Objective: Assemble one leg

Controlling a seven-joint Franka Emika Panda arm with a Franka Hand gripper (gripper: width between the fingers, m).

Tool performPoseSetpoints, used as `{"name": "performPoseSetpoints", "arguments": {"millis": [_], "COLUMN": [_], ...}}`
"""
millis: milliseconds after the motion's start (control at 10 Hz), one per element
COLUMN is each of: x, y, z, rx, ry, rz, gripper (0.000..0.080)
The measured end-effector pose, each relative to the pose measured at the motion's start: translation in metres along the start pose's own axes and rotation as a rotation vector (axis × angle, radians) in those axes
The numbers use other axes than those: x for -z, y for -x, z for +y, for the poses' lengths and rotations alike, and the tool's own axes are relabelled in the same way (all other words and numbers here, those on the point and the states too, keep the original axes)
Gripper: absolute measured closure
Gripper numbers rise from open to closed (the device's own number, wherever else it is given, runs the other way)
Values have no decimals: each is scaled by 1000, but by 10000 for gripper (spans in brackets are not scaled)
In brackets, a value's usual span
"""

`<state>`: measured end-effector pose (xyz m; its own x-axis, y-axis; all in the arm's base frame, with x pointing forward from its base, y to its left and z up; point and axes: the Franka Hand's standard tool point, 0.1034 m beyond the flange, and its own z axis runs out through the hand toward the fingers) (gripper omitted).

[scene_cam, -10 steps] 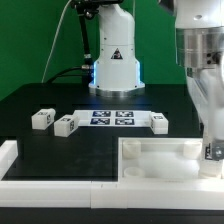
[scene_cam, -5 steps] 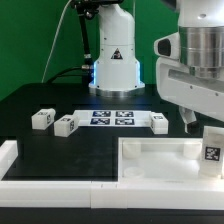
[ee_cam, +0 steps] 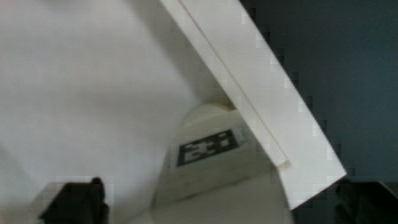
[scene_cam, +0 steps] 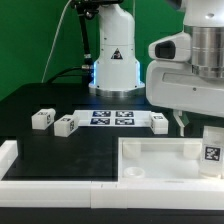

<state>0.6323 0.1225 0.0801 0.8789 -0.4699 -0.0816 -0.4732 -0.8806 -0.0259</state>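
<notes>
One leg (scene_cam: 211,148), a small white block with a black-and-white tag, stands upright in the right corner of the large white tray-like part (scene_cam: 160,152). My gripper (scene_cam: 185,121) hangs above the tray, right over that leg, open and empty. In the wrist view the leg (ee_cam: 210,150) shows its tag below the gripper (ee_cam: 219,205), whose dark fingertips (ee_cam: 75,200) stand wide apart and clear of the leg. Three more legs lie on the black table: two (scene_cam: 42,120) (scene_cam: 65,125) at the left and one (scene_cam: 158,122) by the marker board.
The marker board (scene_cam: 112,118) lies flat at the table's middle back. A white raised border (scene_cam: 12,158) runs along the table's front and left side. The robot base (scene_cam: 115,60) stands behind the marker board.
The gripper has turned in place over the leg in the tray corner, staying open. The leg stays standing where it was set.
</notes>
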Motion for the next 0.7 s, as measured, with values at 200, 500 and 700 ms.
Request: {"name": "performPoseSetpoints", "arguments": {"millis": [200, 500, 700], "x": [3, 3, 3], "y": [-4, -7, -7], "z": [-4, -2, -2], "rx": [213, 405, 392], "ry": [6, 6, 5], "rz": [40, 51, 51], "gripper": [150, 150, 160]}}
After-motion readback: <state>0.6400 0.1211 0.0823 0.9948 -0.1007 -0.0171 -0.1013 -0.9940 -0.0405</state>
